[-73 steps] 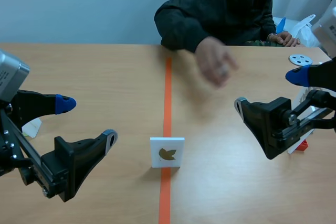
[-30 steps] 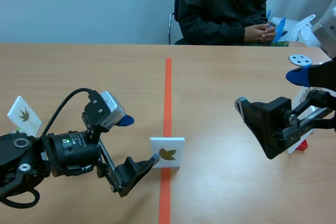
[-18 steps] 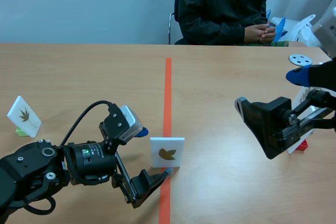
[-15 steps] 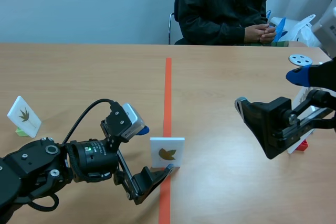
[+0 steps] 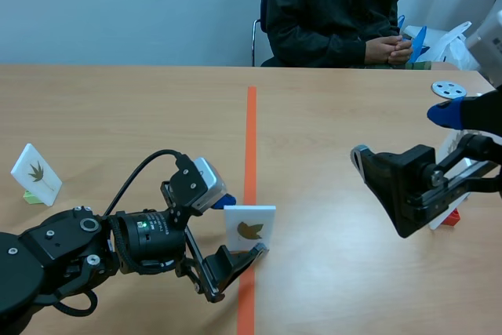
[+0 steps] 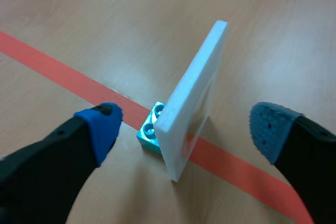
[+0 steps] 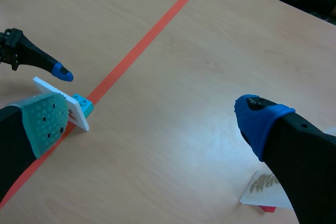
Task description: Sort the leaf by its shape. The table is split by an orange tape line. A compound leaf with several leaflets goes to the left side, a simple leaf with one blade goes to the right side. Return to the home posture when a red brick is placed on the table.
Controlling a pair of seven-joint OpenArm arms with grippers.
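A white card (image 5: 249, 227) printed with a brown leaf stands upright on the orange tape line (image 5: 251, 127), held by a small teal brick base (image 6: 151, 135). My left gripper (image 5: 240, 227) is open and straddles the card. In the left wrist view the card (image 6: 191, 98) shows edge-on between the blue pads (image 6: 100, 127), with a gap on each side. My right gripper (image 5: 401, 134) hangs open over the right half of the table, nothing between its fingers. From the right wrist view the card (image 7: 60, 109) lies far ahead of the right gripper (image 7: 152, 119).
A second leaf card (image 5: 35, 172) on a green base stands at the far left. A fern-leaf card (image 7: 265, 187) on a red base (image 5: 451, 217) stands by the right arm. A person sits across the table with hands (image 5: 390, 49) clasped. A white disc (image 5: 449, 89) lies at the far right.
My left arm has swung in from the left and lowered, so its open fingers now sit on either side of the card. The person's hand has left the table. The right arm is unchanged.
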